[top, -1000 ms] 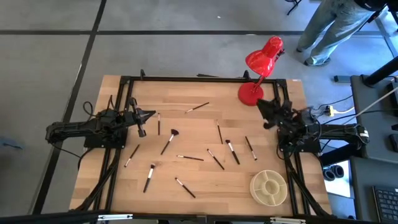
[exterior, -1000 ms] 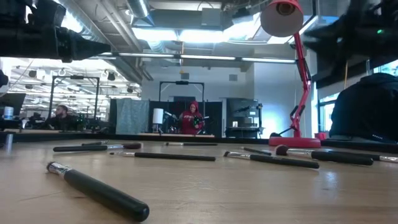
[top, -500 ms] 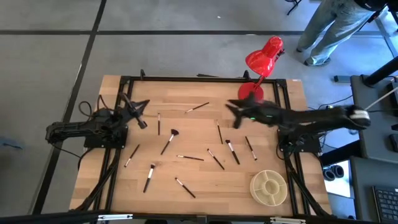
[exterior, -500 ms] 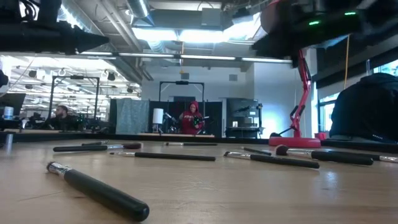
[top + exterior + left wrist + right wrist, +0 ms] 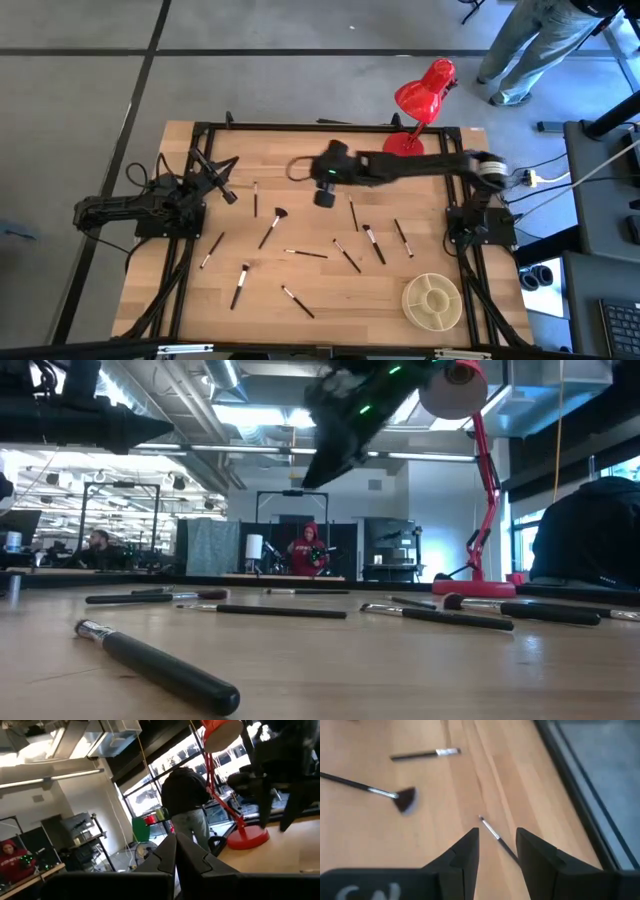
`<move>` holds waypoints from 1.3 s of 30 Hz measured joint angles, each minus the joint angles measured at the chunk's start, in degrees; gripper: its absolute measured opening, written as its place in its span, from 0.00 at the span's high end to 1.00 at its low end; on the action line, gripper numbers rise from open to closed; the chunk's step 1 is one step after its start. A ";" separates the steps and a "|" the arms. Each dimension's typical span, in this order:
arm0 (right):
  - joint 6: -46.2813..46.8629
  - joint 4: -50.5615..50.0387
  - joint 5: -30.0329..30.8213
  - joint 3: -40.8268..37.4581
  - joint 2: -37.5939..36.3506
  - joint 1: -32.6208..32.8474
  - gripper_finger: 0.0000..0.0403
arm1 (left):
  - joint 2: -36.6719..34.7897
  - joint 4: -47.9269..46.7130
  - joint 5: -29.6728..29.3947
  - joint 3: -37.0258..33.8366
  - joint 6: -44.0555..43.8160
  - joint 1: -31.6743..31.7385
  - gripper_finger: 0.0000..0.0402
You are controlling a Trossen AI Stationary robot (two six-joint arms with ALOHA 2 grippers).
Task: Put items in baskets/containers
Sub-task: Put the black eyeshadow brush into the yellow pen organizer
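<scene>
Brushes point(image 5: 268, 229) scattered around, red lamp point(image 5: 418, 103) behind, dish point(image 5: 433, 301) apart.

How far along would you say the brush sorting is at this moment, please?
Nothing looks done: the divided dish holds no brushes, and they all lie scattered on the table. In hand: the right gripper, jaws open and empty, hangs above a thin brush near the fan brush. The left gripper waits, shut. Every brush remains.

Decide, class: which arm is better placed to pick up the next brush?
Probably the right: its claw hangs open above the brushes, one thin brush between its fingers. The left claw sits shut at the table's left edge.
</scene>
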 joint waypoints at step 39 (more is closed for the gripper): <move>-15.94 -19.82 -18.98 36.87 37.09 -8.54 0.98 | 0.00 -0.16 -4.94 0.00 0.53 -0.02 0.99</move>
